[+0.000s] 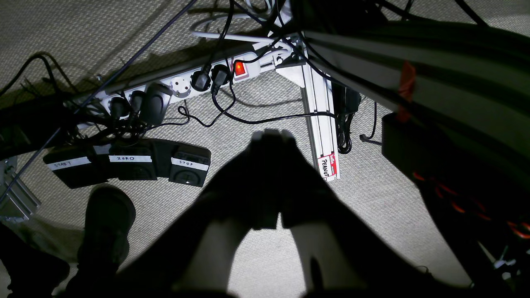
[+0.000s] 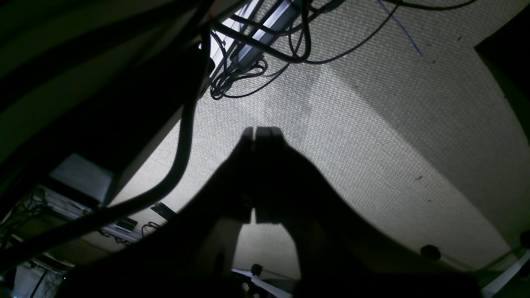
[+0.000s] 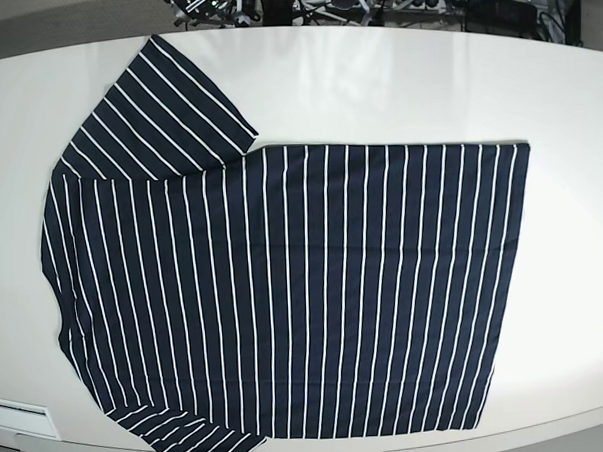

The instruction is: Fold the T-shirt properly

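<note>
dark and close to the lens, the left gripper (image 1: 271,134) hangs with its jaws pressed together on nothing, above grey carpet, a white power strip (image 1: 182,85) and three labelled foot pedals (image 1: 136,163). right gripper (image 2: 262,131) likewise has its jaws together and empty, over carpet and loose cables (image 2: 248,70). spread flat on the white table (image 3: 375,83) lies the t-shirt (image 3: 285,297), one sleeve reaching toward the far edge, neither arm near it.

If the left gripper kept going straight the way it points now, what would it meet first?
Most likely the carpet floor. The left gripper, shut and empty, points down beside the table, away from the T-shirt. A black cable and a power strip lie just beyond its tips; depth is unclear.
</note>
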`<state>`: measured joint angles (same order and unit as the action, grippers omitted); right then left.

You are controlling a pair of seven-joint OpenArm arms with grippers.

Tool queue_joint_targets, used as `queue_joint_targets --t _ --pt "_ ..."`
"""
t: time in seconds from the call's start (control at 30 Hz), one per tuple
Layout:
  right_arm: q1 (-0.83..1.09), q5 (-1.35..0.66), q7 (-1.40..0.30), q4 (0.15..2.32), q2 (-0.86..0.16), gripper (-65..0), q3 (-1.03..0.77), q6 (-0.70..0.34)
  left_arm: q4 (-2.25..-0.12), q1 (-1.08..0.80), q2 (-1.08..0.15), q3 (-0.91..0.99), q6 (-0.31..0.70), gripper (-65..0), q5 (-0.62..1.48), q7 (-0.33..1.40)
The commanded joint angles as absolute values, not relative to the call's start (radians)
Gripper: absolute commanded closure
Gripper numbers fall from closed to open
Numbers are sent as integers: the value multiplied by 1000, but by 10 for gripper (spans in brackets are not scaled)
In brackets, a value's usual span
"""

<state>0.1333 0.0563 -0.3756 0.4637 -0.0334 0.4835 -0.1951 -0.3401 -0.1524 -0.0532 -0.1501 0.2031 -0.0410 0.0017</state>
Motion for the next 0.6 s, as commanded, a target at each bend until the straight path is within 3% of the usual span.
queue_joint_targets --t 0.0,0.57 --pt "135 60 -381 471 -33 0 485 -199 -347 -157 -55 -149 217 0 -37 1" --pt "135 60 -379 471 -33 0 485 -200 -347 -157 -56 -149 217 0 -37 11"
